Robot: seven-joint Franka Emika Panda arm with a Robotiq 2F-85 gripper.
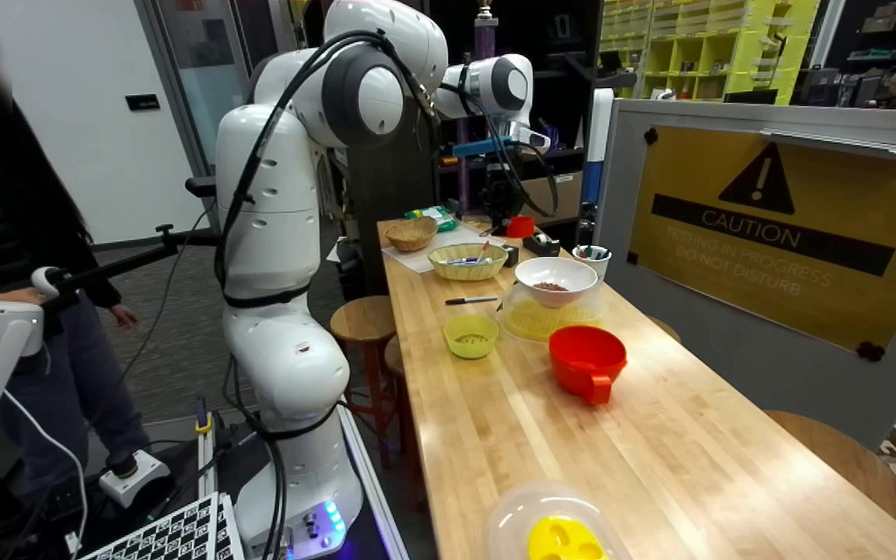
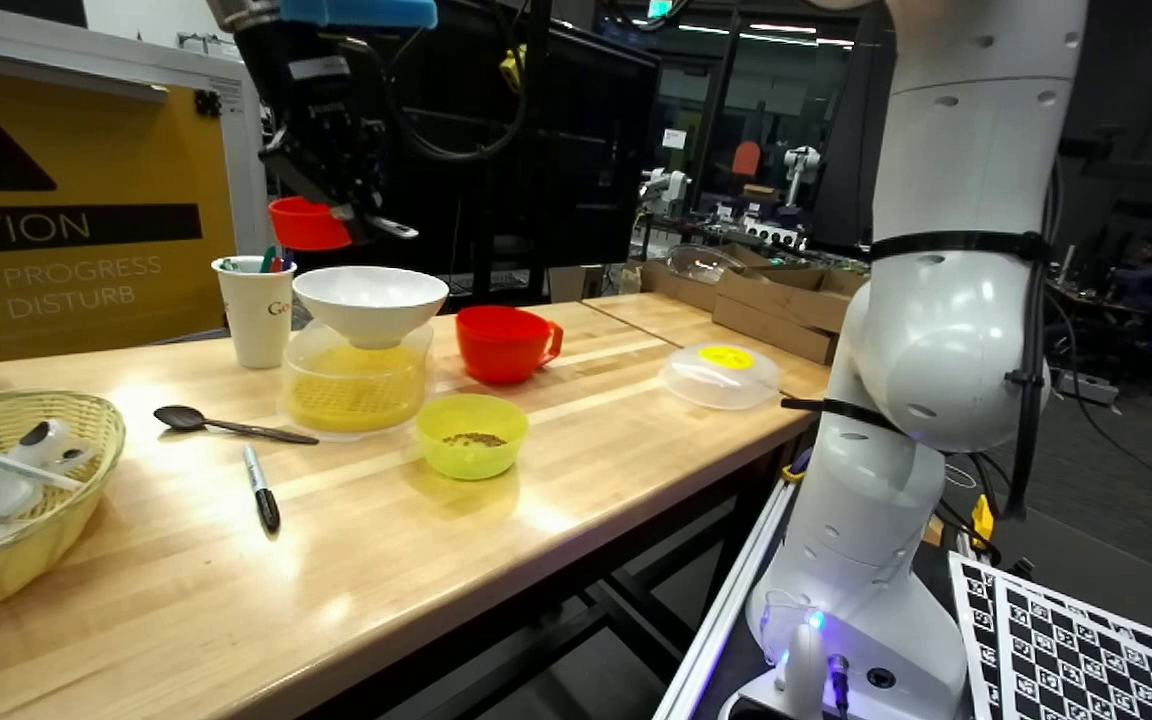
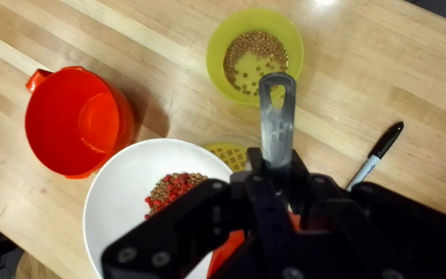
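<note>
The gripper [image 3: 277,162] is narrowed around a grey handle [image 3: 278,126], and by it a red scoop [image 2: 308,224] is held in the air, higher than the white bowl [image 3: 118,182]. Whether the scoop hangs exactly over this bowl cannot be told, and its inside is not shown. By judgement, the step in hand is the holding of the scoop aloft, with the grip already made; for the next move a steady hold and sufficient height over the bowl's rim are called for.

The white bowl is set on a clear tub [image 2: 356,400], roughly midway between the long edges of the table [image 1: 510,443]. The green bowl [image 3: 217,58], with brown grains [image 3: 259,40], stands nearer to the long edge beside the robot [image 1: 273,233]. Around the tub the room is narrow, because the red bowl [image 3: 56,124], the green bowl and a paper cup [image 2: 256,320] are close. More room is given between the red bowl and the clear dome [image 2: 716,385], which are well apart.
</note>
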